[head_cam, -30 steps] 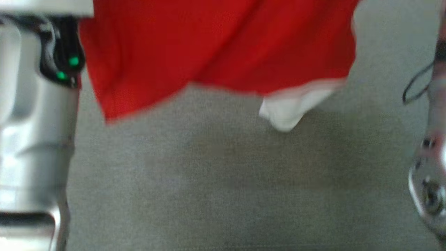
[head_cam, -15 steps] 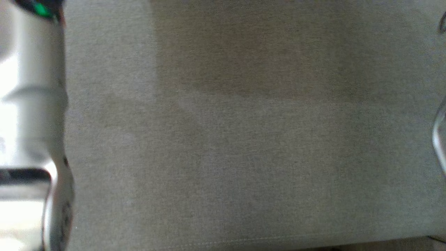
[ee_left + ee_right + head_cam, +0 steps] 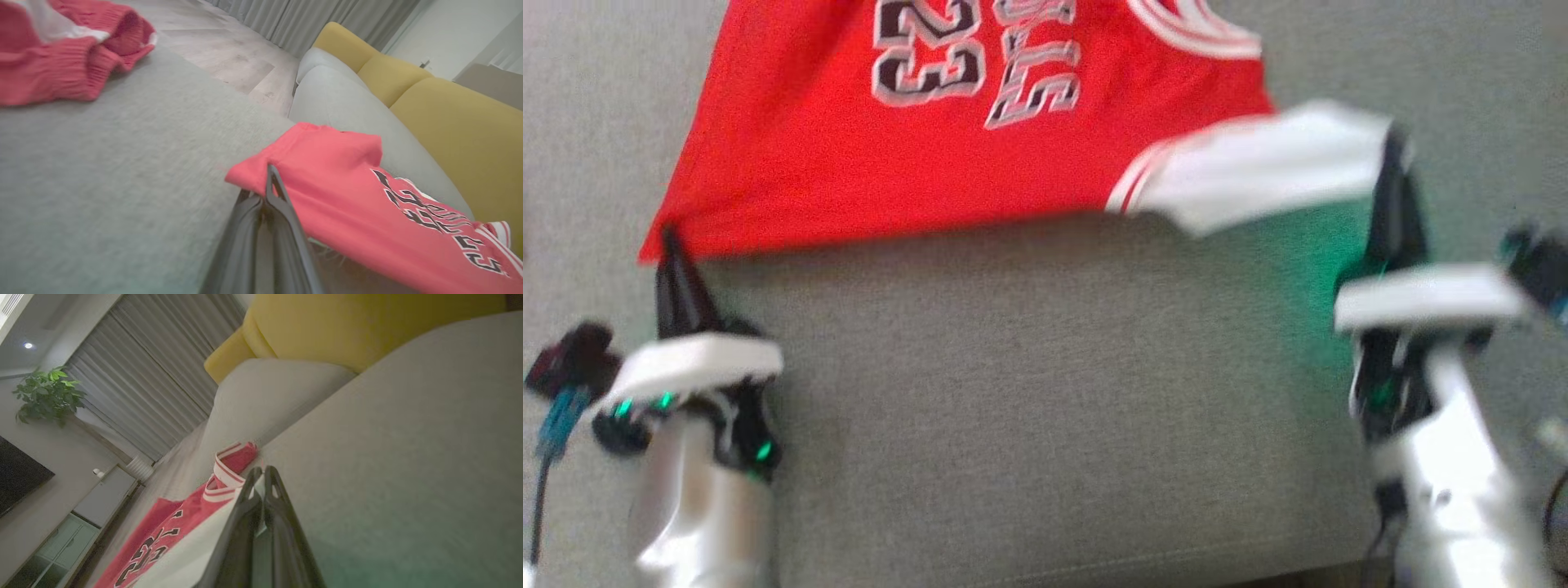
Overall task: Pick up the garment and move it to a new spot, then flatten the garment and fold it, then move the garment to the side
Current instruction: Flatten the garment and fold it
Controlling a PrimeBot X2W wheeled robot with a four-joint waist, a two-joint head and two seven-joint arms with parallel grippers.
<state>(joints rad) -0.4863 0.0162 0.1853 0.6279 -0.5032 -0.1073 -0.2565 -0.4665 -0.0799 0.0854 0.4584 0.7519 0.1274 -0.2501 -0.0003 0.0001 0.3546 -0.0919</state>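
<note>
The garment (image 3: 931, 155) is a red jersey with black-and-white lettering and a white sleeve (image 3: 1258, 171). It lies spread on the grey sofa seat (image 3: 1045, 392), toward the back. My left gripper (image 3: 671, 245) is shut on its near left hem corner. In the left wrist view the closed left gripper (image 3: 270, 173) pinches the red garment (image 3: 347, 183) at its edge. My right gripper (image 3: 1398, 151) is shut on the white sleeve, which looks lifted off the seat. In the right wrist view the right gripper (image 3: 260, 471) holds white cloth, with the garment (image 3: 163, 531) stretching away to the left.
A second red knit garment (image 3: 53, 65) lies bunched farther along the seat. The yellow backrest (image 3: 449, 114) rises behind the jersey. The seat's front seam (image 3: 1094, 563) runs near the bottom of the head view. A potted plant (image 3: 47, 392) and curtains stand across the room.
The head camera has stayed about still. A second ago the garment showed only as blurred red cloth at the top; now it lies spread on the seat, a gripper at each near corner.
</note>
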